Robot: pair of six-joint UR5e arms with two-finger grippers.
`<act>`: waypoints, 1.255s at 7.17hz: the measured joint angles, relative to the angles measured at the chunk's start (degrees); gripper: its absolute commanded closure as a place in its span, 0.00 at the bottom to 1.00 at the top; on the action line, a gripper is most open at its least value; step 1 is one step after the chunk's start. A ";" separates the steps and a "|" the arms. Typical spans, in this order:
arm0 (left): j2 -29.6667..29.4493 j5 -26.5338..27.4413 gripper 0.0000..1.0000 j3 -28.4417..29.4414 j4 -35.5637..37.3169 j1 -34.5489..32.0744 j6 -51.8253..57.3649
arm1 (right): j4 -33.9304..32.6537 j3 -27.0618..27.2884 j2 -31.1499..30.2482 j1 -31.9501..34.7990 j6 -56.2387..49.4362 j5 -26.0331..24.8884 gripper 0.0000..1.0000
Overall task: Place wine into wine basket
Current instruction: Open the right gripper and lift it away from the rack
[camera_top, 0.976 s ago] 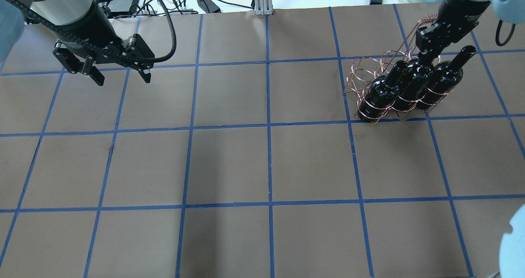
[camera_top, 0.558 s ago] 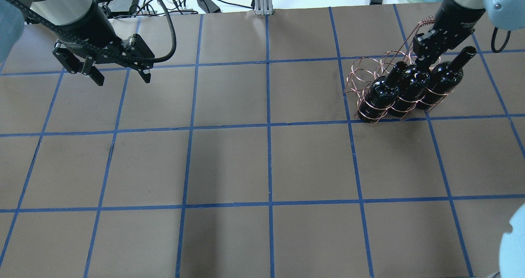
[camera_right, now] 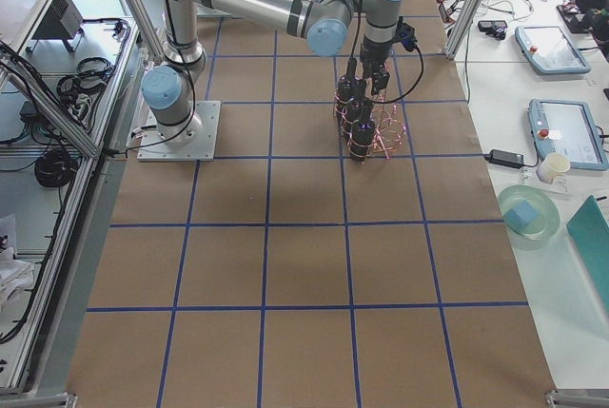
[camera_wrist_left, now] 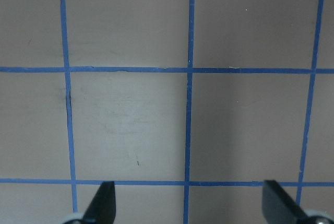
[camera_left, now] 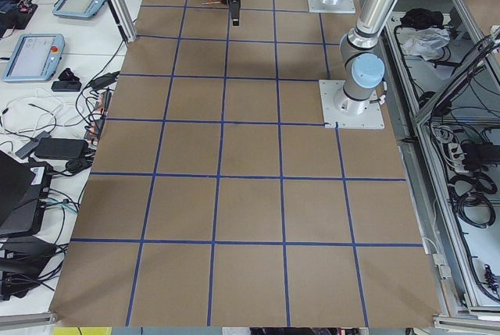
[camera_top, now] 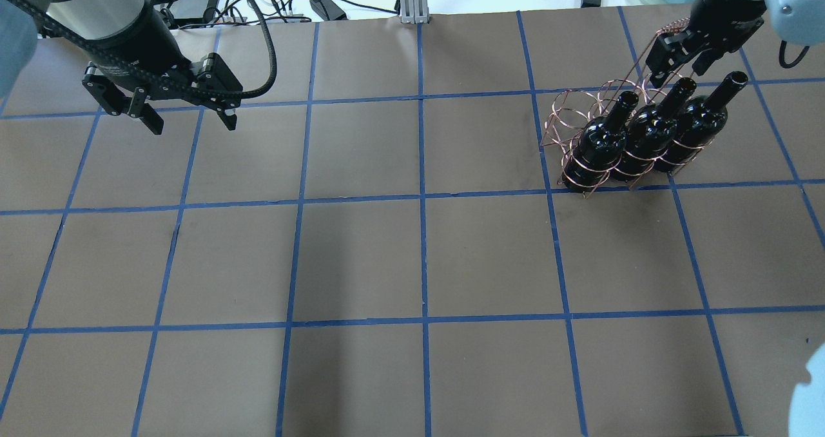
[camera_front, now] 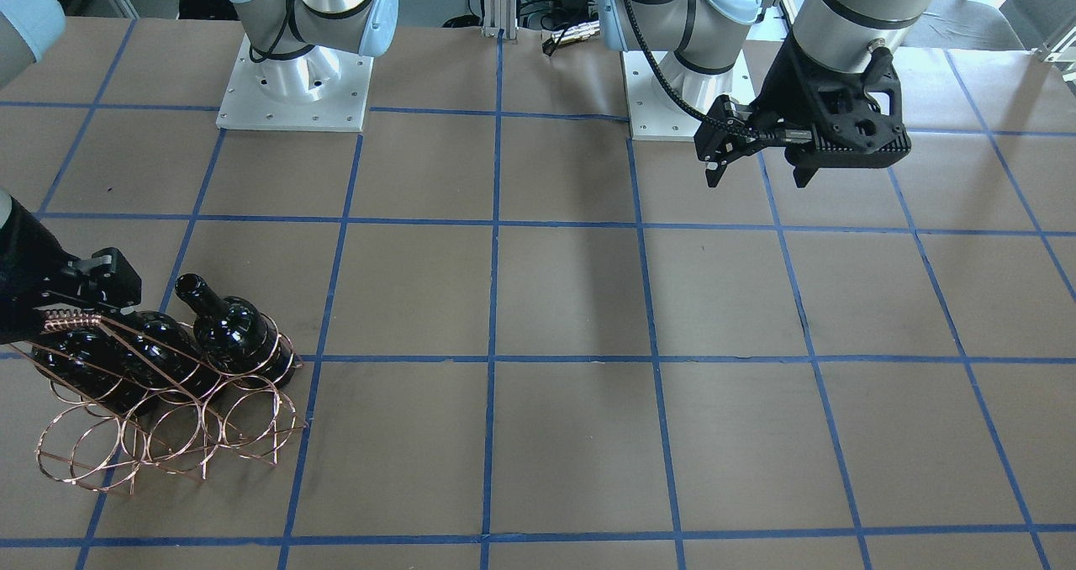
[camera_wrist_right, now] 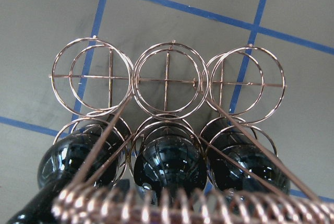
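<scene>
Three near-black wine bottles stand side by side in the front row of the copper wire wine basket (camera_top: pixel 570 111): the left one (camera_top: pixel 596 142), the middle one (camera_top: pixel 646 135) and the right one (camera_top: pixel 699 121). The back row of loops (camera_wrist_right: pixel 167 80) holds nothing. My right gripper (camera_top: pixel 675 68) hovers open just beyond the middle bottle's neck, close to the coiled handle (camera_wrist_right: pixel 172 205), touching no bottle. My left gripper (camera_top: pixel 192 122) hangs open and empty over the table's far left, its fingertips (camera_wrist_left: pixel 102 203) over bare paper.
Brown paper with a blue tape grid (camera_top: pixel 422 198) covers the table. Cables and adapters (camera_top: pixel 322 2) lie beyond the far edge. The two arm bases (camera_front: pixel 294 82) stand on the robot's side. Tablets and a cup (camera_right: pixel 552 165) sit on a side bench.
My right gripper has let go of the middle bottle's neck and drawn slightly up and away from it, so the neck now shows free. The left arm has not moved.
</scene>
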 measured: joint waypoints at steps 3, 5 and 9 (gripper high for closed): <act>0.00 0.01 0.00 0.00 -0.02 0.00 0.00 | 7.16 -1.13 -9.18 3.83 6.77 0.19 0.00; 0.00 -0.01 0.00 0.00 -0.01 0.00 0.00 | 12.33 -1.16 -13.42 10.90 18.74 0.17 0.01; 0.00 -0.07 0.00 0.00 0.06 0.00 -0.02 | 15.95 -1.02 -14.77 15.15 26.78 -0.21 0.00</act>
